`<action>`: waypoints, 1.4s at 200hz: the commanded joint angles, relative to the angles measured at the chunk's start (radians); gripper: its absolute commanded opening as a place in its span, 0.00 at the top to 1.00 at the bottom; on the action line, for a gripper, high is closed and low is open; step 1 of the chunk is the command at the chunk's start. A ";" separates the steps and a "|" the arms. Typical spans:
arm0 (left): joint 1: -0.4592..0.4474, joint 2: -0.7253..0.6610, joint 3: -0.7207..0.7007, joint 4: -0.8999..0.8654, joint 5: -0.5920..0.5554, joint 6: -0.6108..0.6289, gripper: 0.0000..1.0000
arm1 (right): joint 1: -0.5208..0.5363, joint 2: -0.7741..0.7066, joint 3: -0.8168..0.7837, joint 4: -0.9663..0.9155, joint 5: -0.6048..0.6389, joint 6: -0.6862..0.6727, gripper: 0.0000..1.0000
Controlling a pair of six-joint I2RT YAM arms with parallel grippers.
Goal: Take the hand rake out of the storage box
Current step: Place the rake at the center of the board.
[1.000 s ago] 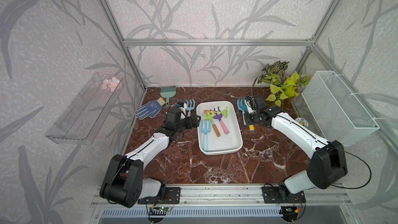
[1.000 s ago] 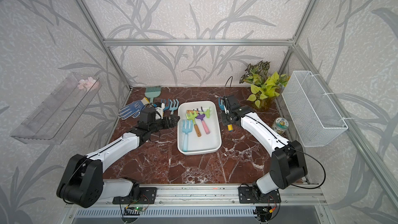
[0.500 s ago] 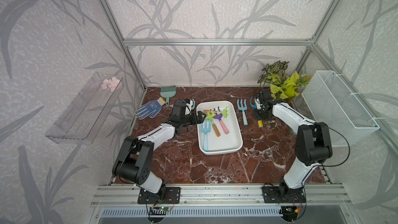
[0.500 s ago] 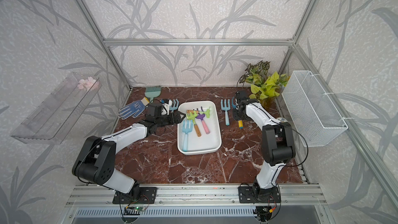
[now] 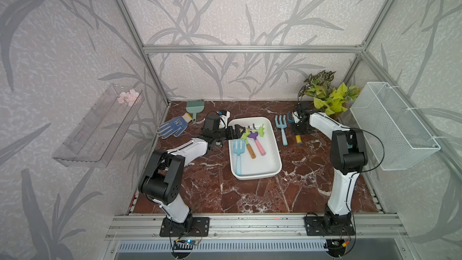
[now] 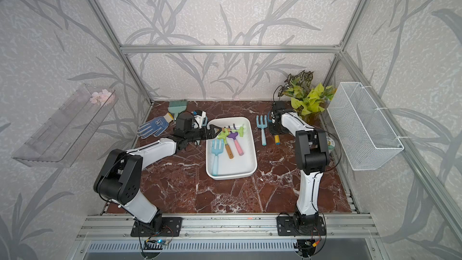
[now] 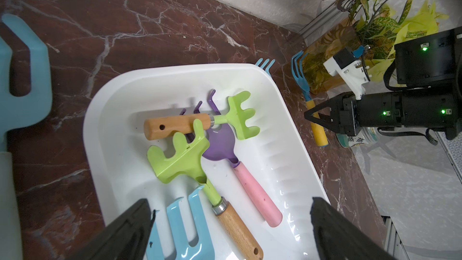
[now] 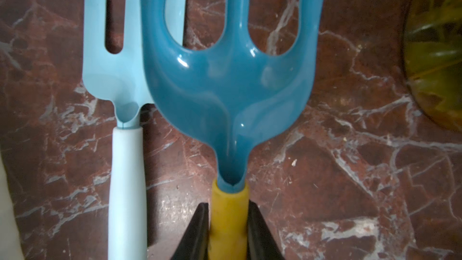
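The white storage box (image 5: 275, 146) (image 6: 253, 151) sits mid-table and holds several hand rakes: a light blue one (image 5: 238, 155), two green ones with wooden handles (image 7: 182, 156) and a purple one with a pink handle (image 7: 257, 196). My left gripper (image 5: 238, 131) (image 7: 232, 211) hovers open over the box's back left corner, above the green rake, with nothing between its fingers. Right of the box, my right gripper (image 5: 297, 131) (image 8: 228, 211) is shut on the yellow handle of a dark blue rake (image 8: 227, 71), low over the marble beside a light blue rake (image 5: 281, 127).
A blue glove (image 5: 172, 127), a teal brush (image 5: 195, 107) and another light blue rake (image 7: 22, 71) lie left of the box. A potted plant (image 5: 327, 96) stands at the back right. A wire basket (image 5: 392, 126) and a clear tray (image 5: 100, 126) hang on the side walls.
My right gripper carried the dark blue rake rightwards, away from the box, to beside the light blue rake. My left gripper moved from left of the box to over its back corner.
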 commanded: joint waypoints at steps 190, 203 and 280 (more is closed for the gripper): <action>0.017 -0.001 0.063 -0.241 -0.134 0.037 0.00 | -0.030 -0.027 -0.009 0.001 -0.048 0.029 0.43; 0.014 0.017 0.080 -0.241 -0.126 0.036 0.00 | -0.026 -0.088 -0.056 0.024 -0.053 0.038 0.39; -0.005 0.115 0.169 -0.250 -0.118 0.032 0.00 | 0.049 -0.478 -0.387 0.213 -0.154 0.083 0.24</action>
